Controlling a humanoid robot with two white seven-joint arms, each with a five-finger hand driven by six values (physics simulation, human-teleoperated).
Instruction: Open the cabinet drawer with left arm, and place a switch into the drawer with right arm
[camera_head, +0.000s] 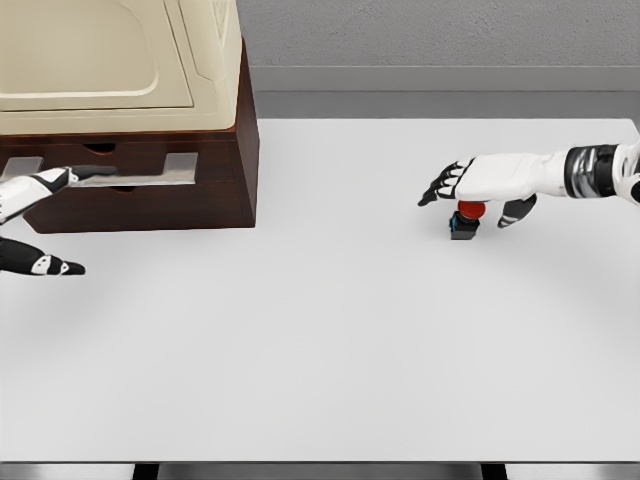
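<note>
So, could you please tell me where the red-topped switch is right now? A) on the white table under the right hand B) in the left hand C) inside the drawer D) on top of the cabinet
A: the switch sits on the table beneath the right hand, far from the cabinet.

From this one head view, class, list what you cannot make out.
- Switch: its top is slightly hidden beneath the right robot hand; contact unclear.
- Left robot hand: cut by the left edge; grip on the drawer handle unclear.
- Cabinet: left side and top cut off.

Right robot hand (478, 190) hovers above red switch (468, 218).
</note>
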